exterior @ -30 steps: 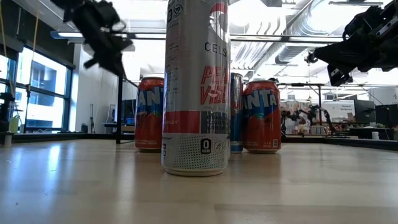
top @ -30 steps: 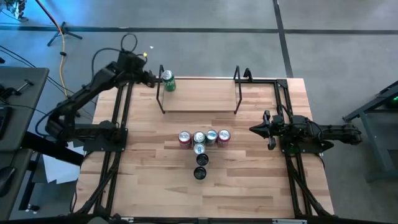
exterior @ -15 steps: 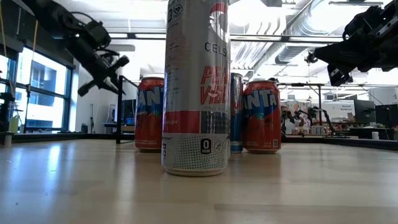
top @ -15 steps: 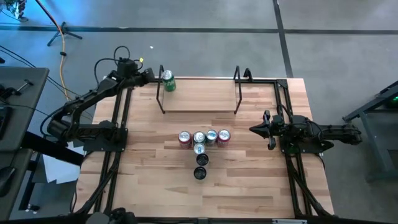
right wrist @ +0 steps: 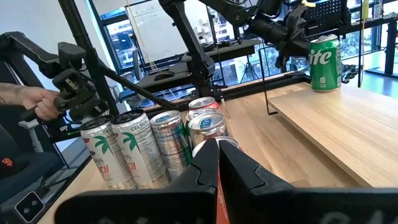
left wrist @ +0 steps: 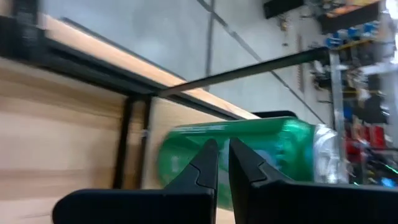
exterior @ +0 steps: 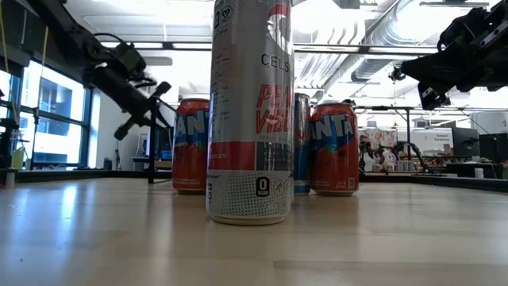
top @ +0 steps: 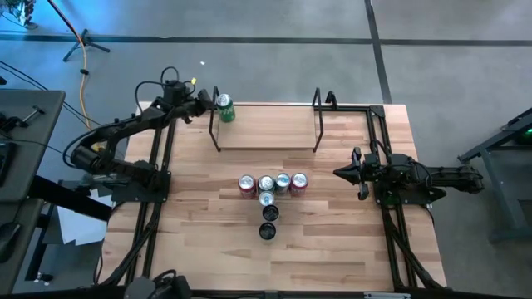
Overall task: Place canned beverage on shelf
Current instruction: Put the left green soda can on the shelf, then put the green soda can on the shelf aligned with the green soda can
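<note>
A green can (top: pixel 223 108) stands upright on the left end of the shelf (top: pixel 266 133), a pale board with a black wire upright at each end. My left gripper (top: pixel 205 105) is shut just left of that can, at the table's far left; in its wrist view the shut fingers (left wrist: pixel 208 163) point at the can's side (left wrist: pixel 267 146). Several more cans (top: pixel 273 184) stand in a cluster mid-table, with one tall silver can (exterior: pixel 250 111) nearest the front. My right gripper (top: pixel 339 173) hangs shut over the table's right side, touching nothing. My left gripper's shut fingertips stand right at the green can's side (left wrist: pixel 186 155), coming from the table's left and slanting a little down. Whether they touch it I cannot tell. The can stands upright on the shelf board.
Black frame rails (top: pixel 162 158) run along both sides of the table. The rest of the shelf board (right wrist: pixel 336 118) is bare wood. Beyond the table a person's hand (right wrist: pixel 38 102) grips a dark handle.
My left gripper has sunk toward the table at the shelf's left end and rolled about its own axis, staying shut. The green can has stayed upright where it was. My right arm has kept still.
</note>
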Controlling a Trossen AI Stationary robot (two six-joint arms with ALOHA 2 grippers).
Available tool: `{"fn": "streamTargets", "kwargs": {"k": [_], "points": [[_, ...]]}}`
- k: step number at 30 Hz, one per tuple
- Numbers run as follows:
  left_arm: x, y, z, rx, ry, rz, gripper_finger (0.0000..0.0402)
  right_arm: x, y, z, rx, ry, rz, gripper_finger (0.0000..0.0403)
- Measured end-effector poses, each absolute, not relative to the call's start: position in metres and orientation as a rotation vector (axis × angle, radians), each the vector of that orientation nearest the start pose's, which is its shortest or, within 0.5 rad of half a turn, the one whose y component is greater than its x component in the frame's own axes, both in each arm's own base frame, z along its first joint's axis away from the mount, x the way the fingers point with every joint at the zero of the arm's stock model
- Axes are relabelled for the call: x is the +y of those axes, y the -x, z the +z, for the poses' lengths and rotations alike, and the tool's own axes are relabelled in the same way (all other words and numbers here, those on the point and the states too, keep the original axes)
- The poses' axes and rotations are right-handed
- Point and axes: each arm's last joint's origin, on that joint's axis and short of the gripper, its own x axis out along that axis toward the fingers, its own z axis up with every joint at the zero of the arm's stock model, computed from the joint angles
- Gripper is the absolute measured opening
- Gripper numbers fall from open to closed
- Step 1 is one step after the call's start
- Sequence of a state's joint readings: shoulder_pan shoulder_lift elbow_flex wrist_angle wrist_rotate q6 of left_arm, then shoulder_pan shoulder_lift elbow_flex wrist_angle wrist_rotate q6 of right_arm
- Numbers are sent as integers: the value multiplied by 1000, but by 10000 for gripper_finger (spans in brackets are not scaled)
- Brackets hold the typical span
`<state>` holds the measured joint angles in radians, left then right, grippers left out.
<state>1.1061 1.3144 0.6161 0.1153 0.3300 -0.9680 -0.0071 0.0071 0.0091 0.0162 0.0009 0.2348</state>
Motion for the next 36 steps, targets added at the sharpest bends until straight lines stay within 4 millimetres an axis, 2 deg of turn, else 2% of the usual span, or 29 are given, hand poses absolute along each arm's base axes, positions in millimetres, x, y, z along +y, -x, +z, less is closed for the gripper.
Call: {"fn": "streamTargets", "kwargs": {"k": [8,28,36], "points": [[230,-128,185,91,1342,894,0,-1,-98,168,-19,-235,-5,0],[230,-129,187,83,1342,833,0,-1,-98,168,-19,-235,-5,0],[239,-111,190,18,1335,914,0,-1,-98,168,-19,-235,-5,0]]}}
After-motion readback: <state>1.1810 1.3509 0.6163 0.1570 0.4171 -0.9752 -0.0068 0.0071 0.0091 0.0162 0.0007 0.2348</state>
